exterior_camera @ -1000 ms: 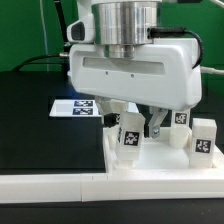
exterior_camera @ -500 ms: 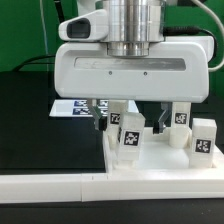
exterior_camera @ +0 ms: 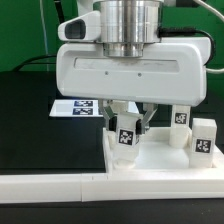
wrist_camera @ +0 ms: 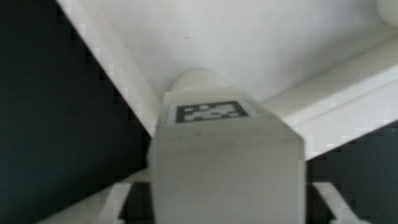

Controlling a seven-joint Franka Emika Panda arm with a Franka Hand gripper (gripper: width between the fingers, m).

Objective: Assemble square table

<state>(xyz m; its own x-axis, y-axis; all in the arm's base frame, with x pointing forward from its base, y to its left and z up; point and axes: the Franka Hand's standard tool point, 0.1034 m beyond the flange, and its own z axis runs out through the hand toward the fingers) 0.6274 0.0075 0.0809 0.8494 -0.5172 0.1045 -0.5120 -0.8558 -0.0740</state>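
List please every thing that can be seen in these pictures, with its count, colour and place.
square table top: one, white, lying on the black table next to the long bar, at the exterior view's right.
leg blocks: four visible, white with black tags; one between the gripper fingers over the top, also seen close up in the wrist view; one behind it and two standing further toward the exterior view's right.
marker board: one, white with black tags, flat on the table behind the gripper.
long white bar: one, along the front edge.
gripper: one, white body, fingers on either side of the leg block.
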